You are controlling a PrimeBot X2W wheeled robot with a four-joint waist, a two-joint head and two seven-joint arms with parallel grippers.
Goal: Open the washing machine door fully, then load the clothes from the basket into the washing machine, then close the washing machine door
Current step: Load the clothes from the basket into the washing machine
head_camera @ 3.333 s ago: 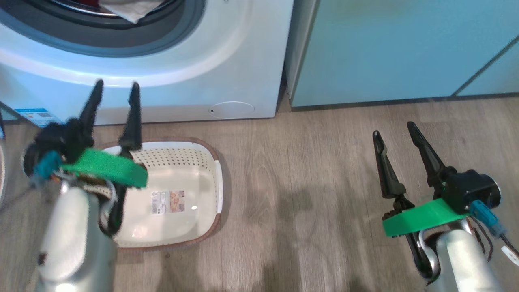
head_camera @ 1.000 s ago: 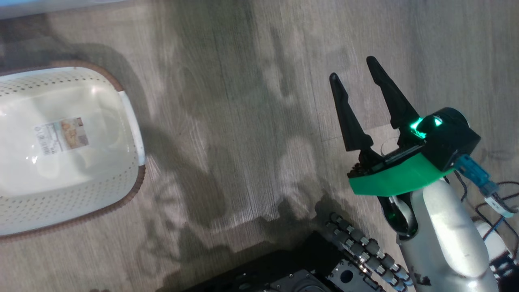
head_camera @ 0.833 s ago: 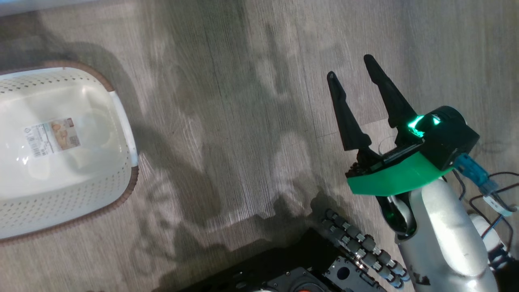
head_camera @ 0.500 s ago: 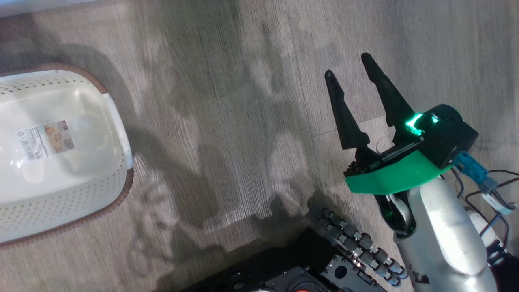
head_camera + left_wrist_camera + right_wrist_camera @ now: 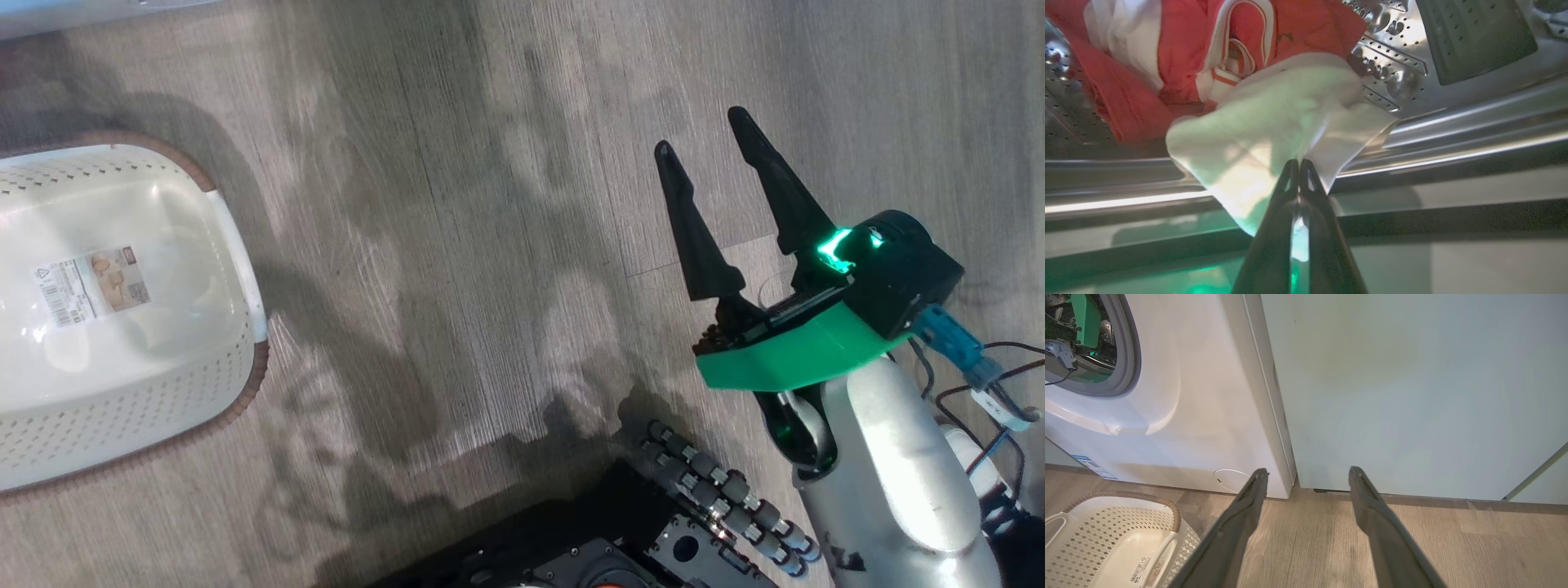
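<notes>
Left gripper [image 5: 1299, 163] pinched on the white cloth [image 5: 1265, 122] hanging over the drum lip [image 5: 1453, 126] at six o'clock, red garments [image 5: 1306, 24] behind; push it deep before letting go. Right gripper [image 5: 700, 132] spread, basket [image 5: 247, 278] empty.

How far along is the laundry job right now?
Done: the basket is empty and the red clothes lie in the drum. In hand: the left hand is shut on a white piece draped over the drum's lip. Left: getting that piece inside and closing the door. The right hand is open over the floor.
</notes>
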